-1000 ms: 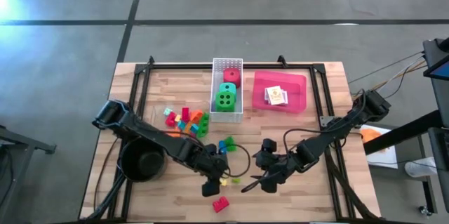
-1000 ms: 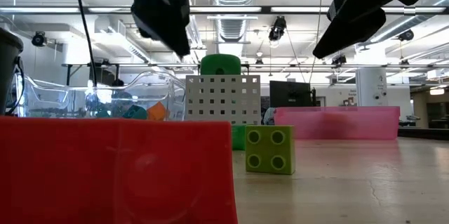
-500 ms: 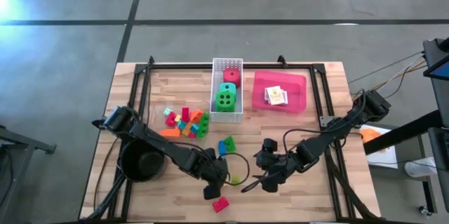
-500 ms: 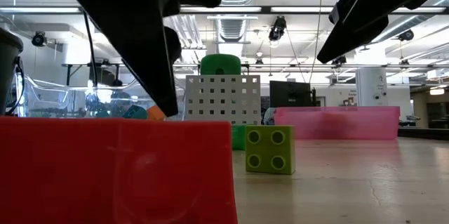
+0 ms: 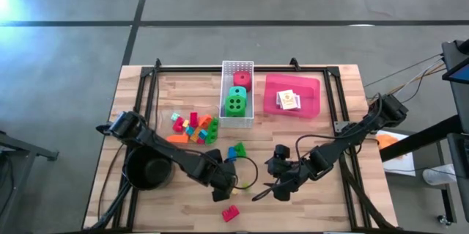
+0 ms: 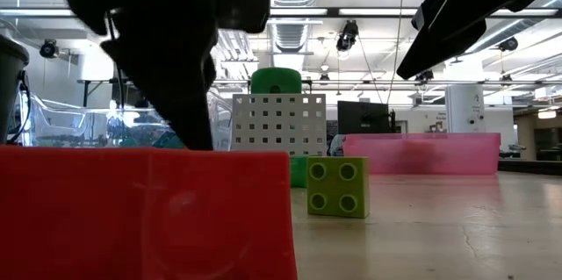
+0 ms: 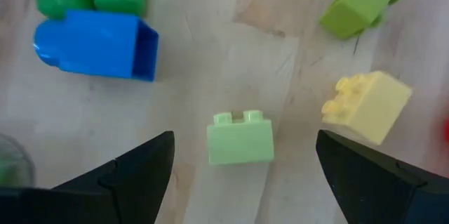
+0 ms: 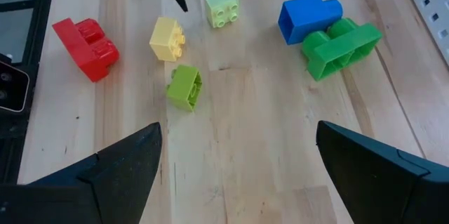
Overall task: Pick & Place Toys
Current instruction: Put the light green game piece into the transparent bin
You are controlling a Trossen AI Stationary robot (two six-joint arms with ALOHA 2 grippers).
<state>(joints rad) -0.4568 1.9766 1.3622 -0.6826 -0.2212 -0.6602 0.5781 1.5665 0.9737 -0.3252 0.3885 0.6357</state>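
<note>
The pale brick (image 7: 240, 137) looks light, hard and smooth, so it may skid on the wood; best pinched across its two flat sides, below the studs. It is a small pale green block with four studs, lying near the desk's (image 5: 337, 190) front edge beside a yellow brick (image 7: 366, 104). The left gripper (image 7: 242, 161) hangs over it, jaws wide and empty. The right gripper (image 8: 235, 161) waits nearby, also wide open.

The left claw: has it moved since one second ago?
Yes. In the high view the left claw has drawn back slightly from the red brick near the table's front edge, toward the blue and green bricks.
</note>
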